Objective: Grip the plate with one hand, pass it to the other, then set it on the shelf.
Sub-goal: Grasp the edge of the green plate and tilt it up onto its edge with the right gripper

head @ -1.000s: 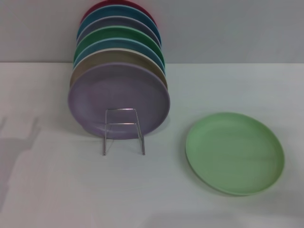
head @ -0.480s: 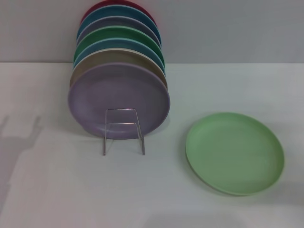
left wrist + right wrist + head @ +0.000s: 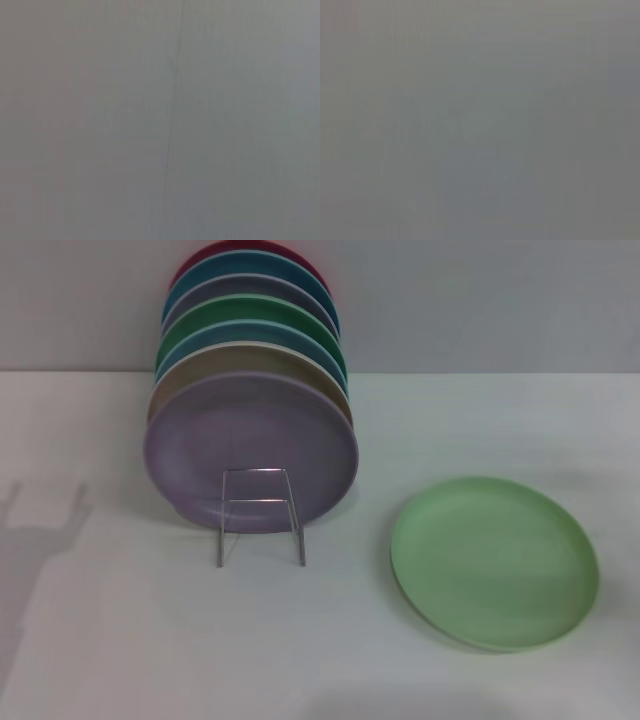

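The light mint-green plate (image 3: 494, 561) lies flat on the white table at the front right in the head view. To its left stands the silver wire shelf (image 3: 259, 515), with its small front loop standing free of plates. Several plates stand upright in it, a lilac plate (image 3: 250, 453) foremost. Neither hand shows in any view. Both wrist views show only a plain grey surface.
Behind the lilac plate stand tan, blue, dark green (image 3: 250, 316) and red plates, reaching back to the grey wall. The white table (image 3: 120, 640) spreads in front and to the left, where a faint shadow falls.
The shadow on the table at the left has shifted slightly. The plate and the shelf have not moved.
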Controlling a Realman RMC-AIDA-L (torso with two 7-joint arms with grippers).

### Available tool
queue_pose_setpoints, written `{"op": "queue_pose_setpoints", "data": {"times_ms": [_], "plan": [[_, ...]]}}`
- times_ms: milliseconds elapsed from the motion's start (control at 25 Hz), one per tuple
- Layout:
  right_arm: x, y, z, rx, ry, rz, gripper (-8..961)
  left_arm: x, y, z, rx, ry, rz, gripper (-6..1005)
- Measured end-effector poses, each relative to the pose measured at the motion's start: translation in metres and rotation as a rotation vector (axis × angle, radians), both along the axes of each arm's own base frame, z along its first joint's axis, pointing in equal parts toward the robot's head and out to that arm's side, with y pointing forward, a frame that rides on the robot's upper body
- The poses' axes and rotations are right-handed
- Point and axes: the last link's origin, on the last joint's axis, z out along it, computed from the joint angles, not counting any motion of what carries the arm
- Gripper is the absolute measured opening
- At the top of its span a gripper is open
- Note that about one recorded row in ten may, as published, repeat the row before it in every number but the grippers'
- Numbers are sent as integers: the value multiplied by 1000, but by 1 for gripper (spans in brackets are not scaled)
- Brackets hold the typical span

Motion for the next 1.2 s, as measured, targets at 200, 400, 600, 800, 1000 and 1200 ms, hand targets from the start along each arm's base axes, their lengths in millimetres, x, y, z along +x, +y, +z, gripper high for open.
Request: {"op": "queue_pose_setpoints", "data": {"times_ms": [200, 400, 600, 800, 1000, 1200], "plan": [[-5, 13, 7, -176, 48, 22, 636, 1, 0, -1, -7, 2, -6, 870], [-11, 20, 16, -282, 28, 35, 636, 1, 0, -2, -7, 4, -7, 870], [-12, 25, 18, -296, -44, 24, 637, 2, 0, -2, -7, 3, -8, 869], [-19, 19, 13, -143, -244, 81, 637, 1, -1, -1, -6, 4, -7, 869], [-26, 14, 14, 43, -415, 95, 637, 2, 0, -1, -4, 4, -11, 869], [-23, 22, 11, 125, -491, 7, 637, 3, 0, -2, -6, 5, -14, 870]]}}
